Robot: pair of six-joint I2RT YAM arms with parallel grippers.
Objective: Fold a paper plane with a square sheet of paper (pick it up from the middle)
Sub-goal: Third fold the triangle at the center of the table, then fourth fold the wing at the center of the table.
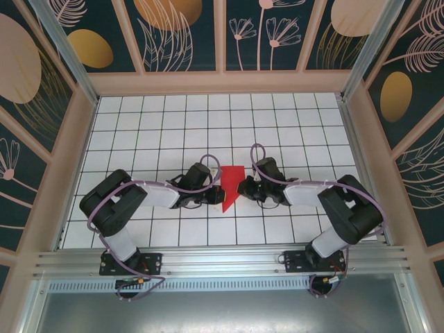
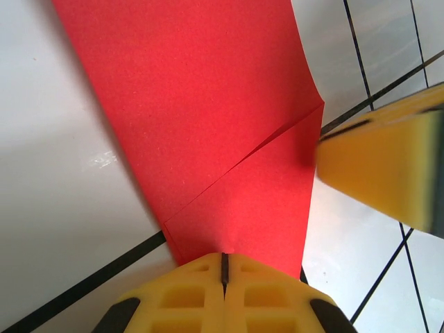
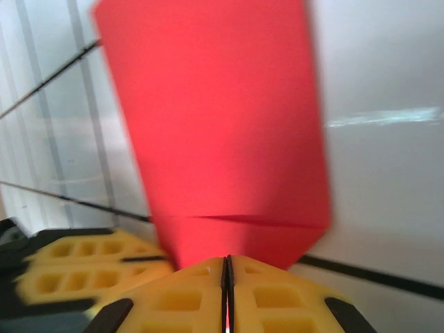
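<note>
The square sheet of paper (image 1: pixel 232 186) is bright red and folded into a creased shape that narrows to a point toward the near side. It sits mid-table between both grippers. My left gripper (image 1: pixel 220 196) meets its left edge. In the left wrist view the jaws (image 2: pixel 223 260) are shut, with the paper (image 2: pixel 208 104) puckered at their tip and a diagonal crease running across it. My right gripper (image 1: pixel 241 187) is slightly open at the opposite edge. In the right wrist view red shows between its slightly open jaws (image 3: pixel 227 262), and the paper (image 3: pixel 215 125) reaches away from them.
The white gridded table (image 1: pixel 173 125) is boxed in by wooden-framed walls (image 1: pixel 222 82) at the back and both sides. Each gripper's yellow fingers show in the other's wrist view, the right fingers (image 2: pixel 381 166) and the left fingers (image 3: pixel 83 267), close across the paper.
</note>
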